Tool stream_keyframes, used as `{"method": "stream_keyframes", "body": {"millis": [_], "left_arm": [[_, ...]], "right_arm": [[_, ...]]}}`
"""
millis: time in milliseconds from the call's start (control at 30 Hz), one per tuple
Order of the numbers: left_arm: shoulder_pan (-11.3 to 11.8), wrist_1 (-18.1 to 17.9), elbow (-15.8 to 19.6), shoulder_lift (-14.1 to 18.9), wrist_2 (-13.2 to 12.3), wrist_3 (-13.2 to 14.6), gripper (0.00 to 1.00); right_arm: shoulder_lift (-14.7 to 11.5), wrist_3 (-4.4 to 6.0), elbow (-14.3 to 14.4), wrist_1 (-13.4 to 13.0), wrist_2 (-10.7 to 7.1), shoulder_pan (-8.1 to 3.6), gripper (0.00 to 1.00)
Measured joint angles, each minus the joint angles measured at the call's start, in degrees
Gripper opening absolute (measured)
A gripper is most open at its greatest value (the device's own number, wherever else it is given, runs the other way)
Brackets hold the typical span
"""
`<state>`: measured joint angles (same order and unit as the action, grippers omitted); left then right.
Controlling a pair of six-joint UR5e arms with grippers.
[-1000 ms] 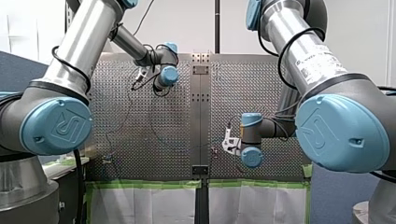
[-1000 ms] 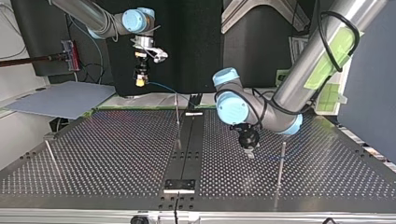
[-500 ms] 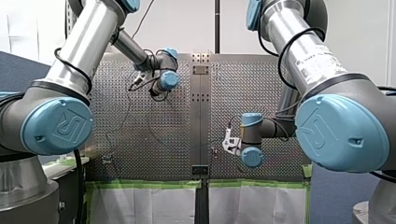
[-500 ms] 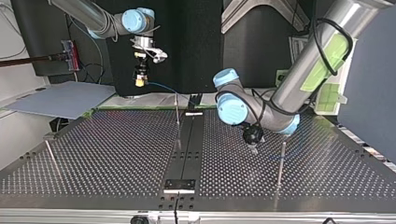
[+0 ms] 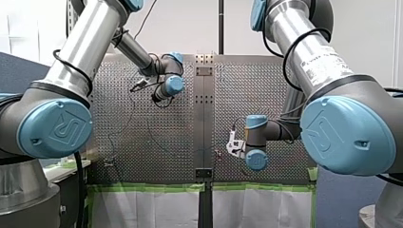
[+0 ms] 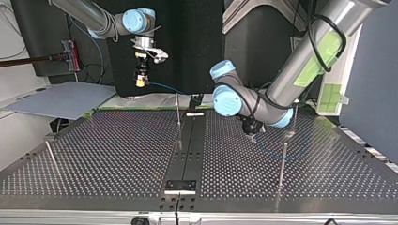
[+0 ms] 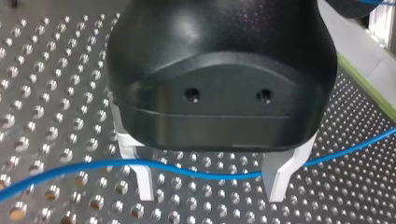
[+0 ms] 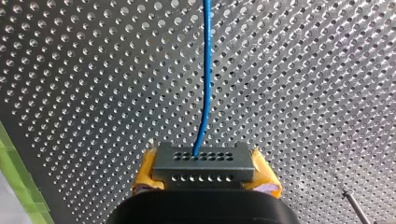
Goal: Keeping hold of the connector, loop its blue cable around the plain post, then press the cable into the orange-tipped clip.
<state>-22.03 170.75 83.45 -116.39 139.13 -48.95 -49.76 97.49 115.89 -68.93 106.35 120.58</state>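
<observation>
My right gripper has its yellow pads shut on a grey multi-hole connector. A thin blue cable runs straight ahead from it over the perforated table. In the top view this gripper hangs high at the back left. My left gripper is black with pale fingers and stands open just above the table. The blue cable crosses between those fingers without being gripped. In the top view my left gripper is right of the centre strip, near a thin upright post.
A second thin post stands by the dark centre strip, and a third leans at the left edge. Green tape lines the table's near edge in the front view. Both arms' elbows hang over the sides.
My left gripper has slid along the table toward the arms' side and a little to the top view's right, with its wrist turning. My right gripper and the connector have stayed put.
</observation>
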Motion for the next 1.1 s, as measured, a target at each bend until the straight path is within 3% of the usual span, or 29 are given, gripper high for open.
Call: {"method": "stream_keyframes", "body": {"millis": [200, 567, 733, 1100], "left_arm": [[-0.93, 1.29, 0.72, 0.06, 0.01, -0.74, 1.0], [-2.37, 2.9, 2.29, 0.09, -0.41, -5.02, 1.0], [-2.61, 1.95, 3.2, 0.09, -1.61, -5.08, 1.0], [-1.67, 0.8, 3.43, 0.02, -1.25, -4.42, 1.0]], "right_arm": [[0.0, -0.03, 0.0, 0.21, 0.0, -0.02, 0.0], [-0.02, -0.09, 0.0, 0.24, 0.0, -0.1, 0.0], [0.0, -0.09, 0.0, 0.13, 0.0, -0.1, 0.0], [0.01, -0.09, 0.0, 0.21, 0.0, -0.06, 0.0]]}}
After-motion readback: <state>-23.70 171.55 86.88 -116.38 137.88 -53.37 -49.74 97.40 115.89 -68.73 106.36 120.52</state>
